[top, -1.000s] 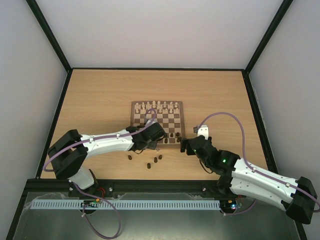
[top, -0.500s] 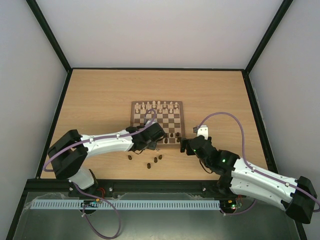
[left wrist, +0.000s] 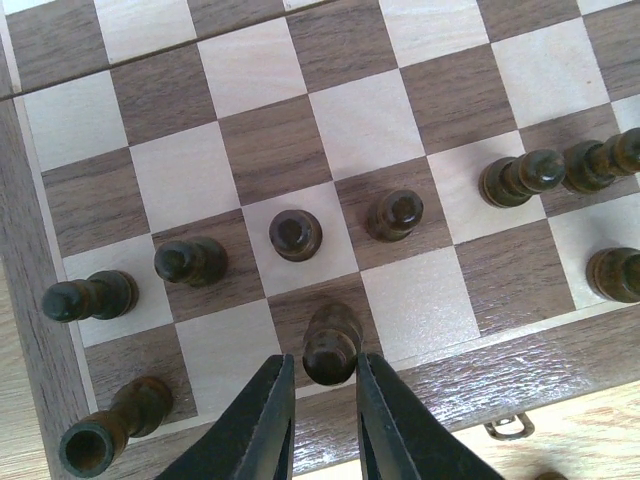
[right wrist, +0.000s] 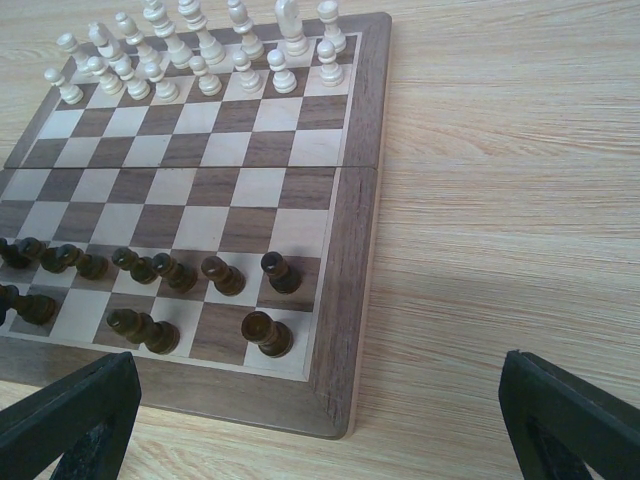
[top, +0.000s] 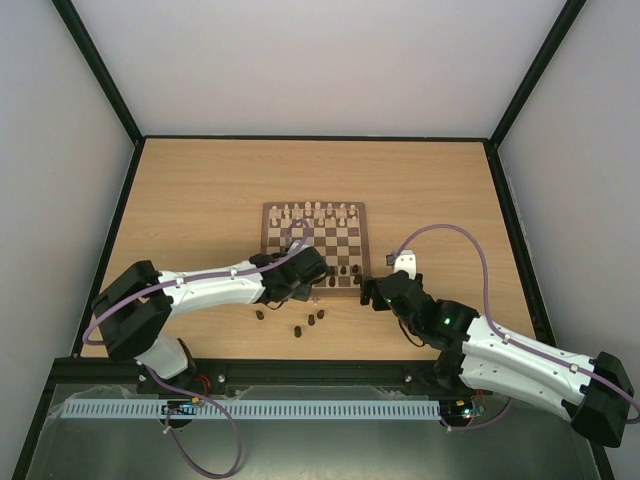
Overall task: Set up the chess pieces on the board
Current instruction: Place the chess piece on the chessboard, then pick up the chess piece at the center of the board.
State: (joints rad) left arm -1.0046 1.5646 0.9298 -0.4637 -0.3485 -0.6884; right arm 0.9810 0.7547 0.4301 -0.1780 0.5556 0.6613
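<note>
The board (top: 266, 236) lies mid-table, with cream pieces along its far rows. In the left wrist view, several dark brown chess pieces (left wrist: 296, 234) stand on the board's (left wrist: 560, 350) near rows. My left gripper (left wrist: 324, 368) is at the near edge with its jaws narrowly open around a dark piece (left wrist: 331, 340) standing on a dark back-row square. A thin gap shows on the left side. In the top view it (top: 305, 272) hovers over the board's near left part. My right gripper (top: 372, 290) is wide open and empty beside the board's near right corner (right wrist: 345, 300).
Several dark pieces (top: 297, 330) lie loose on the wooden table in front of the board. Cream pieces (right wrist: 200, 50) fill the far two rows. A small metal clasp (left wrist: 505, 428) sits on the board's near edge. Black frame rails bound the table.
My left gripper has shifted slightly left and towards the near edge over the board's near rows. The right arm has barely moved.
</note>
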